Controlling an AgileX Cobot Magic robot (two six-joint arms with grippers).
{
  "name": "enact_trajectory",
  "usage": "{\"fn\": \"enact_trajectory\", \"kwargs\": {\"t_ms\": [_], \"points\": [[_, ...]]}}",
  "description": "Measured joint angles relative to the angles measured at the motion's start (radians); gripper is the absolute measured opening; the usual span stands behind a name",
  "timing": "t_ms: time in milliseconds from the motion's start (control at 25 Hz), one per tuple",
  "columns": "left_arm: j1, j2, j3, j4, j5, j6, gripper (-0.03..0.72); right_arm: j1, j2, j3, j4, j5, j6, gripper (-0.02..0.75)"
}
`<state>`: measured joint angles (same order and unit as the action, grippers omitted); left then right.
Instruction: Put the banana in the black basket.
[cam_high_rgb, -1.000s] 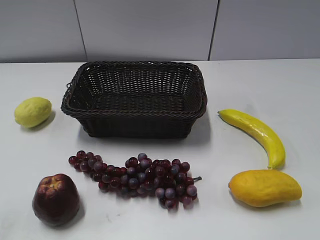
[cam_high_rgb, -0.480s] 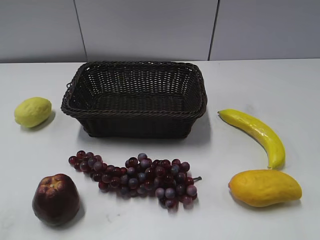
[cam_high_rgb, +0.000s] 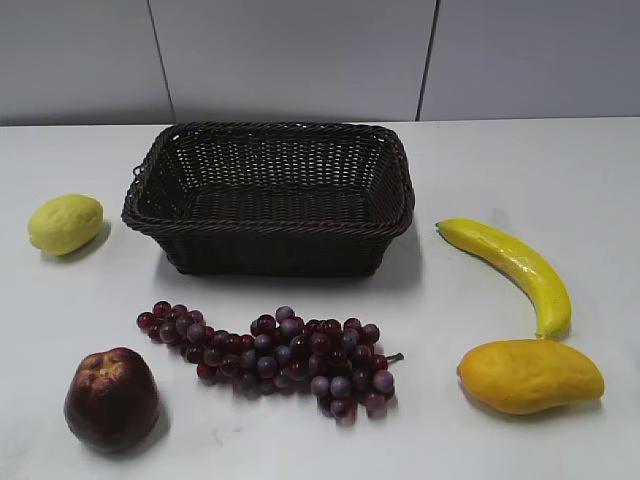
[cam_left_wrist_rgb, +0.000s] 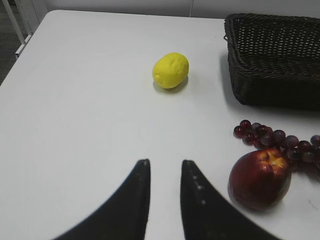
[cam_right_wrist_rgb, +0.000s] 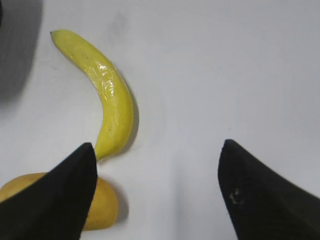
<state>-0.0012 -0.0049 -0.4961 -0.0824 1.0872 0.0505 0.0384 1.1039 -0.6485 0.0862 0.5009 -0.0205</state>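
The banana (cam_high_rgb: 515, 268) lies on the white table right of the black basket (cam_high_rgb: 270, 230), which looks empty. It also shows in the right wrist view (cam_right_wrist_rgb: 105, 95), curved, with one end near my left finger. My right gripper (cam_right_wrist_rgb: 157, 150) is open wide and empty, over bare table to the right of the banana. My left gripper (cam_left_wrist_rgb: 162, 167) is open by a narrow gap and empty, over bare table left of the apple. The basket corner shows in the left wrist view (cam_left_wrist_rgb: 235, 60). Neither gripper shows in the exterior view.
An orange-yellow mango (cam_high_rgb: 530, 375) lies just in front of the banana, also in the right wrist view (cam_right_wrist_rgb: 102, 207). A lemon (cam_high_rgb: 65, 223) lies left of the basket. Purple grapes (cam_high_rgb: 275, 357) and a dark red apple (cam_high_rgb: 112, 398) lie in front.
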Motion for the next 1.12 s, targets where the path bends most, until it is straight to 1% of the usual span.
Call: {"fn": "enact_trajectory", "kwargs": {"t_ms": [200,320,640,840,1120], "points": [[0.000,0.000,0.000,0.000,0.000,0.000,0.204,0.000,0.238,-0.170,0.003,0.141,-0.041,0.594],[0.000,0.000,0.000,0.000,0.000,0.000,0.204,0.017,0.354,-0.273,0.007,0.202,-0.051,0.594],[0.000,0.000,0.000,0.000,0.000,0.000,0.204,0.126,0.597,-0.478,0.008,0.271,-0.072,0.595],[0.000,0.000,0.000,0.000,0.000,0.000,0.204,0.156,0.723,-0.556,-0.008,0.274,-0.078,0.645],[0.000,0.000,0.000,0.000,0.000,0.000,0.204,0.156,0.853,-0.580,-0.026,0.277,-0.090,0.655]]}}
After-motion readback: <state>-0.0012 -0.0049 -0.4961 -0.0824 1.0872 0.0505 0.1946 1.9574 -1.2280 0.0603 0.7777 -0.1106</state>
